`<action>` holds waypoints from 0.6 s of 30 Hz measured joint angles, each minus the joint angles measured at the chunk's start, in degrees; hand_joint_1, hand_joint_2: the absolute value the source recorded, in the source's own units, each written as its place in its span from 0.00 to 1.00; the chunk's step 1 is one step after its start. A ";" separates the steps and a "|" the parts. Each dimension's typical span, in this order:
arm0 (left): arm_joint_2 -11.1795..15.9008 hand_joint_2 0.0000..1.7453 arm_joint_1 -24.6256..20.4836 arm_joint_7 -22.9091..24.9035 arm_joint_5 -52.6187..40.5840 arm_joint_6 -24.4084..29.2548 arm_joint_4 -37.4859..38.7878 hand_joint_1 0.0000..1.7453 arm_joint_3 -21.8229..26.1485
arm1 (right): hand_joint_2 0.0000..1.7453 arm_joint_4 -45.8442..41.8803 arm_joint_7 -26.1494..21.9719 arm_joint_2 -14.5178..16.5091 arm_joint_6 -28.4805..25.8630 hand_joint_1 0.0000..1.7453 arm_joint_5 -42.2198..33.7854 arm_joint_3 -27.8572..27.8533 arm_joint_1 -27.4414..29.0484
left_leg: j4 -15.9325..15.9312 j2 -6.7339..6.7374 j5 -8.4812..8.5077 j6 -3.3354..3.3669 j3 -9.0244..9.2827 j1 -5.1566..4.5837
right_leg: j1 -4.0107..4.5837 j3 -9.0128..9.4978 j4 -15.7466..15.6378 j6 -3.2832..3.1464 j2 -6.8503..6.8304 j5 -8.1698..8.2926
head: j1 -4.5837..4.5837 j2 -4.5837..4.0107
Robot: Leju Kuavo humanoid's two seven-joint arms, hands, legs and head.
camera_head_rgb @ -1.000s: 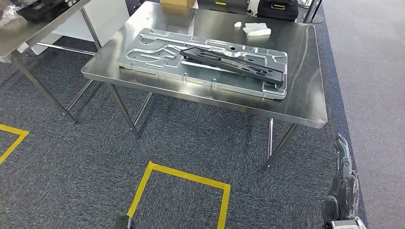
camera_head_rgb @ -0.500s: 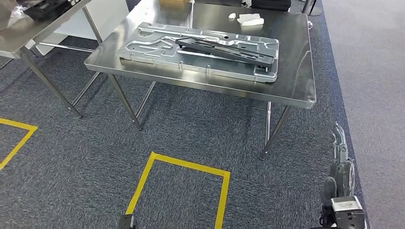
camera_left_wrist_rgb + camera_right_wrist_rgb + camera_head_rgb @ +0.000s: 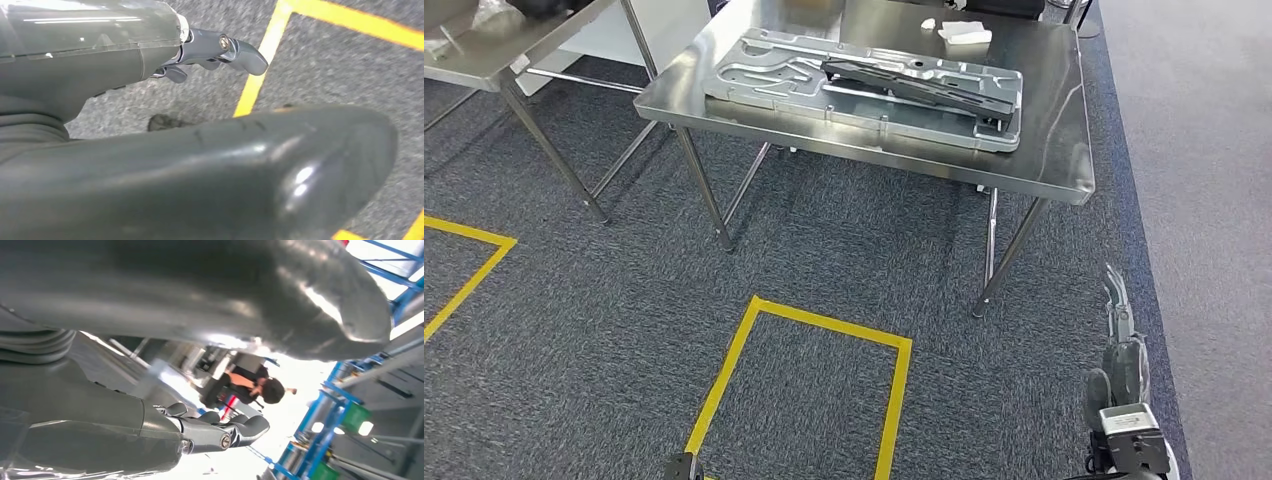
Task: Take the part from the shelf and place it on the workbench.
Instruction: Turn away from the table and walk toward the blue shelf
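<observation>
A long black part (image 3: 914, 85) lies across a silver stamped panel (image 3: 774, 75) on the steel workbench (image 3: 1064, 150) at the top of the head view. My right hand (image 3: 1119, 370) hangs low at the bottom right, beside the bench's right edge, fingers stretched out and holding nothing. A sliver of my left hand (image 3: 682, 466) shows at the bottom edge. In the left wrist view my left hand (image 3: 150, 165) hangs over the carpet with nothing in it. The right wrist view has my right hand (image 3: 150, 315) empty, fingers apart.
A second steel table (image 3: 484, 60) stands at the far left. Yellow tape (image 3: 824, 330) marks a square on the grey carpet before the bench. White scraps (image 3: 964, 33) lie at the bench's back. A person (image 3: 250, 385) and blue shelving (image 3: 320, 440) appear beyond my right hand.
The whole picture has shifted: the camera moved, so the bench sits higher and further right in the frame. My right hand hangs further left in the picture, still empty.
</observation>
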 joint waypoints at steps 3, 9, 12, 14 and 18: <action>0.00 0.00 0.19 0.19 0.00 0.07 0.00 0.00 0.00 | 0.00 0.01 -0.04 0.02 -0.05 0.00 0.35 0.25 0.49 | 0.82 0.09 1.75 -0.35 -3.12 -0.06 | -0.03 3.39 0.14 -0.02 0.00 3.11 | 0.00 0.01; 0.04 0.00 0.10 0.68 0.00 0.16 0.00 0.00 0.00 | 0.00 0.03 0.41 0.07 0.32 0.00 0.45 0.93 -0.57 | 2.26 0.05 4.23 -2.00 -5.86 -0.27 | 0.51 14.15 -15.35 -1.97 0.15 2.78 | -0.03 0.01; 0.12 0.00 0.25 0.78 0.02 0.28 0.01 0.00 0.00 | 0.00 -0.12 0.66 0.09 0.57 0.00 0.36 1.69 -0.29 | 5.21 -0.14 0.61 -2.95 -7.52 -0.06 | 0.16 12.51 -15.60 -3.32 -0.20 4.56 | -0.03 0.00; 0.13 0.00 0.37 0.60 0.02 0.32 0.01 0.00 0.00 | 0.00 -0.57 0.66 0.10 0.41 0.00 0.52 2.28 0.93 | 12.21 -0.17 -5.29 -3.42 -9.55 0.20 | 0.19 10.83 -15.57 -3.72 -0.38 5.86 | -0.04 0.00; 0.12 0.00 0.70 0.38 0.01 0.39 0.02 0.00 0.00 | 0.00 -1.20 0.64 0.11 0.07 0.00 0.80 3.12 3.41 | 17.23 -0.17 -4.74 -3.72 -7.13 0.48 | 0.24 7.05 -15.10 -3.44 -0.39 8.47 | -0.04 0.00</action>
